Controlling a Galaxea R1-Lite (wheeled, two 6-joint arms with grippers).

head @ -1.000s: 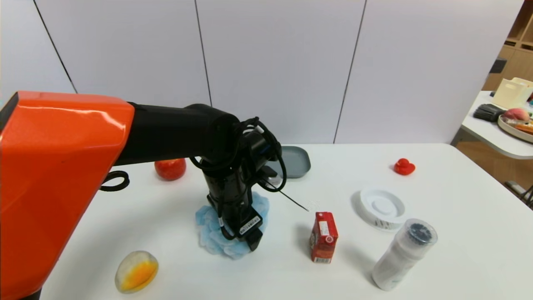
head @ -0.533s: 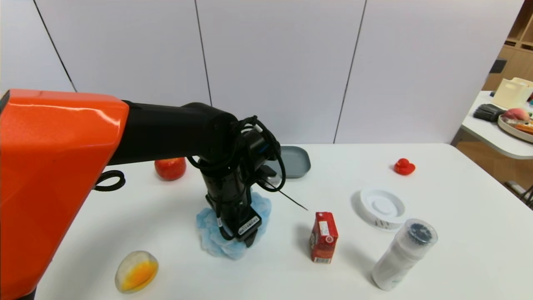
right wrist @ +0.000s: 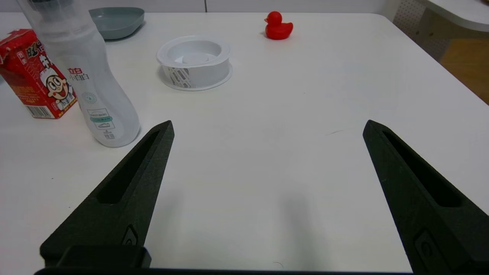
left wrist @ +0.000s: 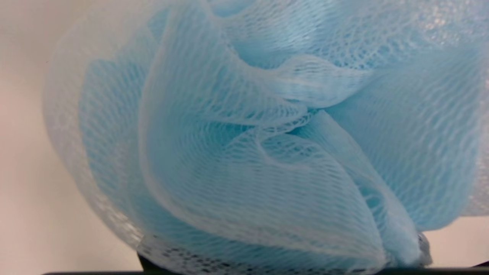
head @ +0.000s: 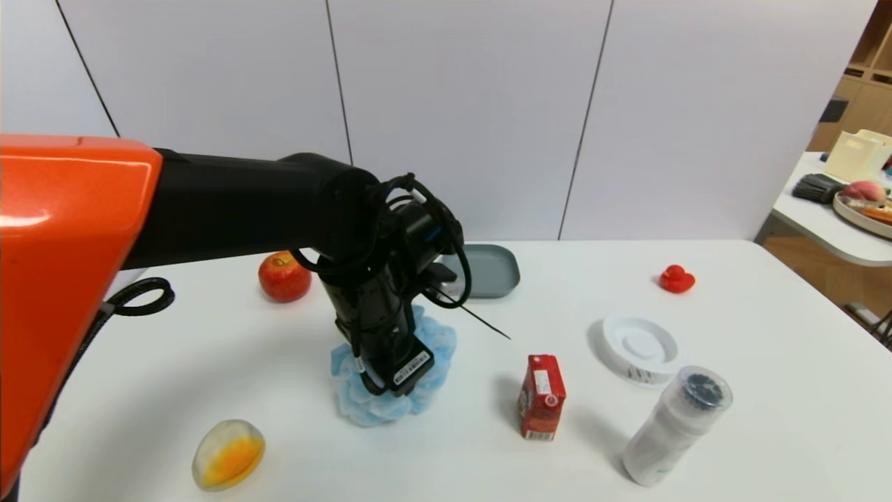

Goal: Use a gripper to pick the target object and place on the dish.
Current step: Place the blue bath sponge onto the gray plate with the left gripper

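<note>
Pouf (head: 437, 343): light blue mesh, netted and ruffled, faintly glittering at the folds. Dish (head: 493, 270): grey-blue plastic, matt, smooth. Duck (right wrist: 279, 26): red, smooth, softly glossy. Bottle (right wrist: 97, 84): translucent plastic, frosted body. Carton (right wrist: 37, 74): printed, smooth-faced. Table (head: 739, 335): white, smooth. Arm cover (head: 70, 230): orange, high gloss. Right gripper's fingers (right wrist: 126, 191): black, matt finish.

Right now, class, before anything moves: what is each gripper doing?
Left gripper: closed on the light blue mesh bath pouf.
Right gripper: open, empty, idle above the white table.
</note>
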